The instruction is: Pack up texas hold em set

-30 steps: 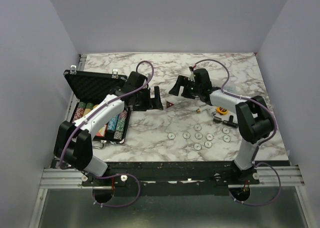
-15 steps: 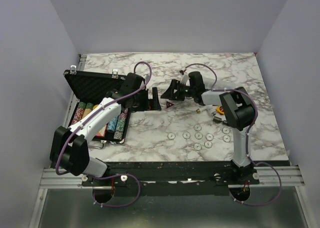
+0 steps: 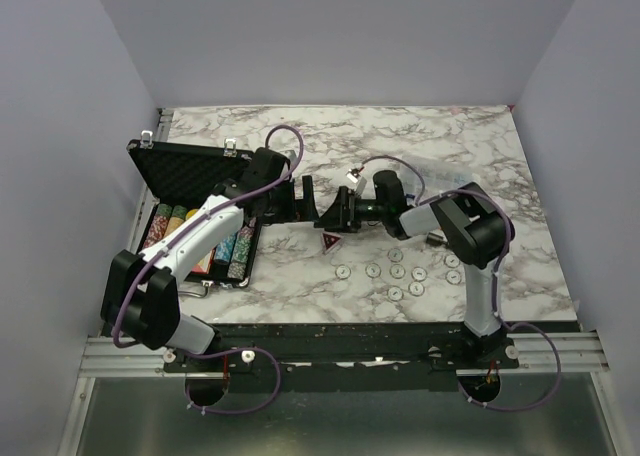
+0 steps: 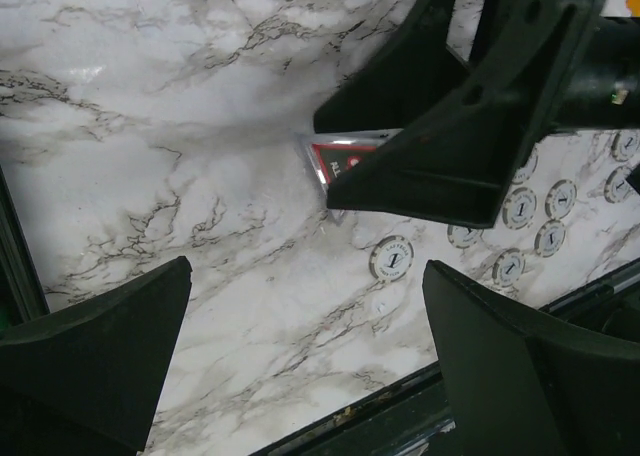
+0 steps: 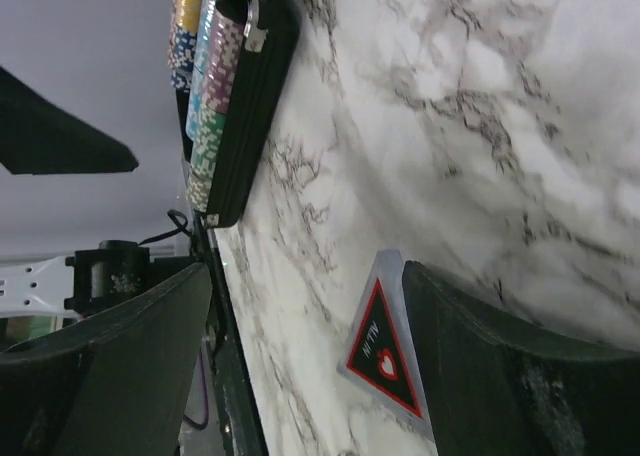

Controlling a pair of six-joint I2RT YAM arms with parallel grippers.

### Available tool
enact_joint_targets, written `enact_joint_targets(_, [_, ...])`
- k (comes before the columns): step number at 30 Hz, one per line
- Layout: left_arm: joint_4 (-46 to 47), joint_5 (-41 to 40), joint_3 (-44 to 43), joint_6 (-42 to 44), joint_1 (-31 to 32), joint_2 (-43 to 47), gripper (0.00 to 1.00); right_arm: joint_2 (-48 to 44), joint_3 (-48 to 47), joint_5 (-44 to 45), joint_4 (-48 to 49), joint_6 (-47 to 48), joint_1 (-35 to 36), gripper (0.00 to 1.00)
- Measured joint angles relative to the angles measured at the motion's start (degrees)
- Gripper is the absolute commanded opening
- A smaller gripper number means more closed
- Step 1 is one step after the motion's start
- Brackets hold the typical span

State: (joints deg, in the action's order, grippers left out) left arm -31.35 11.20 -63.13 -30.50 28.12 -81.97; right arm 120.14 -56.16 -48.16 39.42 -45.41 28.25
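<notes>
The black case (image 3: pixel 185 168) lies open at the left, with rows of coloured chips (image 3: pixel 205 238) in its base; the right wrist view shows them too (image 5: pixel 205 86). A red-and-black triangular "ALL IN" marker (image 3: pixel 330 240) lies flat on the marble. My right gripper (image 3: pixel 336 216) stands open low over it; the marker (image 5: pixel 385 348) sits between the fingers, against the right-hand finger (image 5: pixel 520 376). My left gripper (image 3: pixel 304 198) hangs open and empty just left of it, looking down at the marker (image 4: pixel 335 161). Several small white chips (image 3: pixel 400 273) lie loose to the right.
A black tool (image 3: pixel 438 238) lies behind the right forearm. The left gripper's finger (image 5: pixel 60 141) shows close in the right wrist view. The table's near edge (image 4: pixel 400 401) runs just below the white chips (image 4: pixel 392 258). Grey walls close in the back and sides.
My right gripper swung left and down toward the triangular marker, its jaws narrowing a little. The marker slid nearer the table's front. The left gripper barely moved.
</notes>
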Motion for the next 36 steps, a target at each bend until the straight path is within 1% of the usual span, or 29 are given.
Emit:
enact_joint_targets(3, [0.35, -0.02, 1.01, -0.50, -0.04, -0.87, 0.95, -3.50, 3.78, 0.22, -0.42, -2.45, -0.26, 0.80])
enact_joint_targets(5, [0.48, 0.17, 1.46, -0.92, -0.04, -2.14, 0.95, -7.21, 4.94, 1.95, -3.21, -2.60, -1.92, 0.80])
enact_joint_targets(8, [1.07, 0.92, 1.57, -1.07, 0.02, -4.13, 0.95, -15.30, 4.72, 8.61, -11.15, -0.46, -5.25, 0.81])
enact_joint_targets(11, [1.31, 2.25, 0.59, -0.81, 0.63, -7.41, 0.95, -23.30, 3.39, 17.77, -20.09, 2.58, -8.20, 0.83])
enact_joint_targets(14, [-1.01, 2.10, -4.00, -0.90, 2.86, -13.07, 0.98, -30.18, 2.91, 26.62, -27.82, 4.57, -10.86, 0.84])
enact_joint_targets(17, [-3.93, 0.92, -9.42, -1.90, 5.46, -18.29, 0.99, -36.46, 3.67, 34.34, -34.71, 5.70, -12.72, 0.85])
enact_joint_targets(20, [-6.67, -0.35, -14.03, -4.15, 7.50, -22.67, 0.98, -42.53, 6.29, 39.54, -38.45, 6.73, -13.03, 0.86])
enact_joint_targets(23, [-9.75, -1.38, -16.59, -7.50, 8.13, -25.51, 0.98, -48.02, 9.05, 42.93, -41.16, 7.91, -13.03, 0.86])
enact_joint_targets(27, [-11.78, -1.79, -18.01, -12.13, 8.04, -27.85, 0.98, -52.39, 10.97, 46.14, -43.95, 9.51, -13.03, 0.86])
enact_joint_targets(32, [-13.11, -1.75, -19.63, -18.18, 8.57, -31.65, 0.97, -56.00, 12.87, 47.01, -46.23, 10.62, -13.03, 0.86])
enact_joint_targets(36, [-14.71, -3.21, -21.92, -21.77, 9.75, -33.86, 0.92, -58.29, 14.36, 46.99, -47.43, 11.04, -13.03, 0.86])
